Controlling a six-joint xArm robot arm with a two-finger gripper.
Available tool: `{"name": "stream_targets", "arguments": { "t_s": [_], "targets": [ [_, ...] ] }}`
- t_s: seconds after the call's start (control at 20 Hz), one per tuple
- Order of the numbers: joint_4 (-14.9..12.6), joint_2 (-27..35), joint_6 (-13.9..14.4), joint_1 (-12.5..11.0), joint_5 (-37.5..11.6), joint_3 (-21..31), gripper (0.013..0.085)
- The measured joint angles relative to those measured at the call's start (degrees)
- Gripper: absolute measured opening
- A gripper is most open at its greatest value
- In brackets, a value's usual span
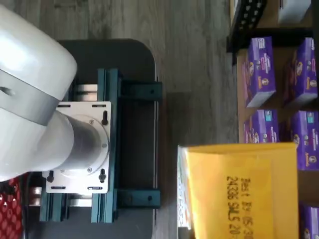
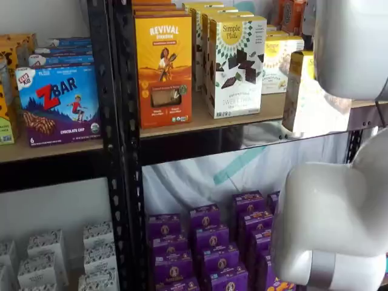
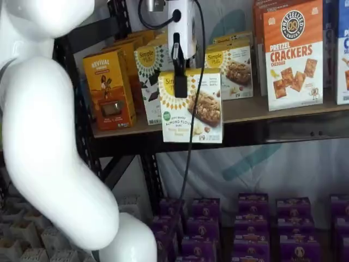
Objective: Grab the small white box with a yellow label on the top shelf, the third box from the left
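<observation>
Looking down through the wrist view, I am seeing the yellow top of the small white box [image 1: 239, 191] sitting right under my wrist, its printed date line running along its length, with floor and the dark mount beneath it rather than any board; my fingers are not showing here. In a shelf view, the box [image 2: 312, 97] is hanging out in front of the top shelf [image 2: 230, 136], clear of the rail, side-on, with the tall chocolate carton [image 2: 233, 66] standing behind it on the board. In the other shelf view, my claw [image 3: 179, 65] is coming down from above and pinching the box [image 3: 192, 106] by its upper edge, one black finger lying against its front face. The box is directly below my fingers, upright and facing forward, so I am judging it off the shelf.
</observation>
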Motion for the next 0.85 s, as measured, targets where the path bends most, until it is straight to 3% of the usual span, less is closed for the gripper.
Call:
{"name": "stream_targets", "arguments": {
  "t_s": [0.85],
  "targets": [
    [0.1,-3.9,0.5,0.5,-1.7,4.5,0.033]
  ]
}}
